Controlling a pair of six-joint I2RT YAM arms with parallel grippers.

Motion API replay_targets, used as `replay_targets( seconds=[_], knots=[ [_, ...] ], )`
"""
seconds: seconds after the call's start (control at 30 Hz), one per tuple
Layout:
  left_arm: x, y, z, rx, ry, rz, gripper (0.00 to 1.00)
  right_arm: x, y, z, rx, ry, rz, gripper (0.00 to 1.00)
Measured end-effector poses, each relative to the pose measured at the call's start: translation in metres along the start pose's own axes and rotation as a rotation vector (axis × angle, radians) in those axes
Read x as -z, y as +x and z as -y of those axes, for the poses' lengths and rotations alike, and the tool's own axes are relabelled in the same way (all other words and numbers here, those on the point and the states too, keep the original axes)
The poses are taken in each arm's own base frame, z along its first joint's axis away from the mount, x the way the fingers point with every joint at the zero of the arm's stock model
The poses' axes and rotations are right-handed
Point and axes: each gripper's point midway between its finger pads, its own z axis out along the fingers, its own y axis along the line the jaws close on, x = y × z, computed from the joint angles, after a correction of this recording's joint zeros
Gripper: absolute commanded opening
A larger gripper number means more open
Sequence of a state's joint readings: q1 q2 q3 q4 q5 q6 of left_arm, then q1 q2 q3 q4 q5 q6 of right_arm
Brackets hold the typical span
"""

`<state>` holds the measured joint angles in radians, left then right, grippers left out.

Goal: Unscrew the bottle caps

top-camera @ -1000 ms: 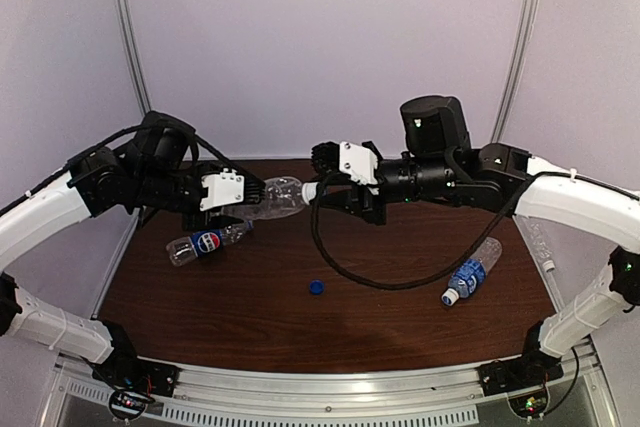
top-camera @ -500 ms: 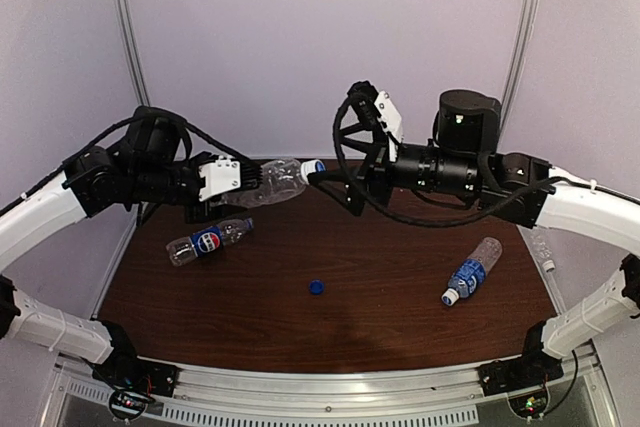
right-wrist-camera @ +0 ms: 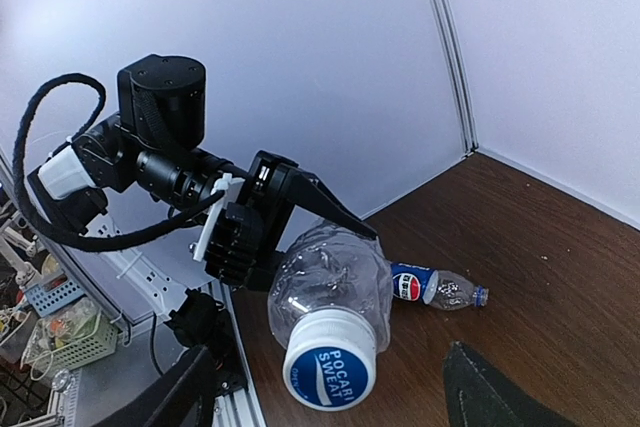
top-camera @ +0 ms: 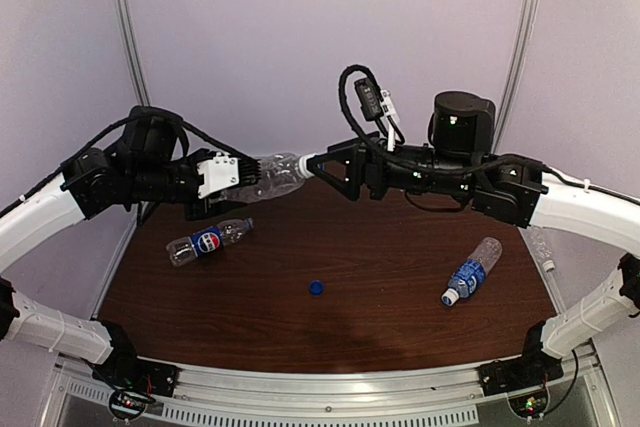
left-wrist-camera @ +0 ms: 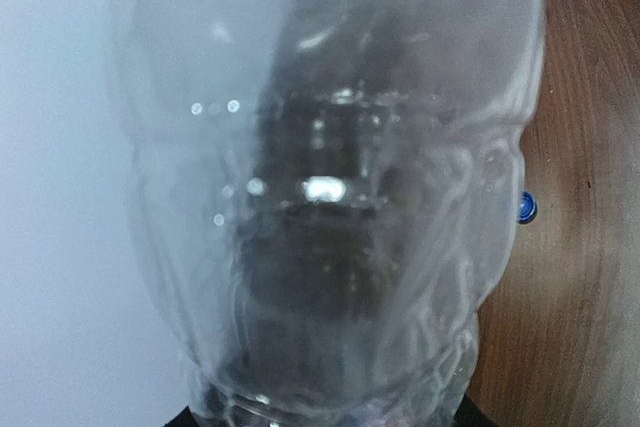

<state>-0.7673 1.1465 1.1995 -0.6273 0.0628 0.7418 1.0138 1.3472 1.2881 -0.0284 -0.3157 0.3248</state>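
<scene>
left gripper (top-camera: 233,175) clamps the clear bottle (top-camera: 275,179) — right gripper (right-wrist-camera: 330,352) (fingers spread) flanks its cap (right-wrist-camera: 330,377).

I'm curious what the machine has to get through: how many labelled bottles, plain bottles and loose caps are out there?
Blue-labelled bottles: 2 (Pepsi bottle, right-hand bottle)
Unlabelled clear bottles: 2 (held bottle, far-right bottle)
Loose caps: 1 (blue cap)
Total: 5
</scene>
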Motion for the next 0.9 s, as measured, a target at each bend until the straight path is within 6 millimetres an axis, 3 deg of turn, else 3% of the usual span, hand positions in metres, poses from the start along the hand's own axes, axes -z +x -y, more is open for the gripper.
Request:
replay_targets(
  seconds=[0.23, 0.43, 0.83, 0.9],
  knots=[
    [-0.002, 0.001, 0.001, 0.000, 0.004, -0.003, 0.32, 0.000, -0.002, 0.004, -0.032, 0.008, 0.005, 0.71],
    [-0.002, 0.000, 0.000, -0.007, 0.003, -0.002, 0.32, -0.007, 0.006, 0.006, -0.054, 0.000, -0.017, 0.61],
    [-0.003, 0.003, -0.001, -0.007, -0.002, -0.013, 0.32, -0.015, 0.012, 0.009, -0.064, -0.004, -0.044, 0.00],
    [-0.003, 0.002, -0.001, -0.007, -0.004, -0.013, 0.31, -0.015, 0.012, 0.009, -0.054, -0.003, -0.046, 0.00]
  ],
)
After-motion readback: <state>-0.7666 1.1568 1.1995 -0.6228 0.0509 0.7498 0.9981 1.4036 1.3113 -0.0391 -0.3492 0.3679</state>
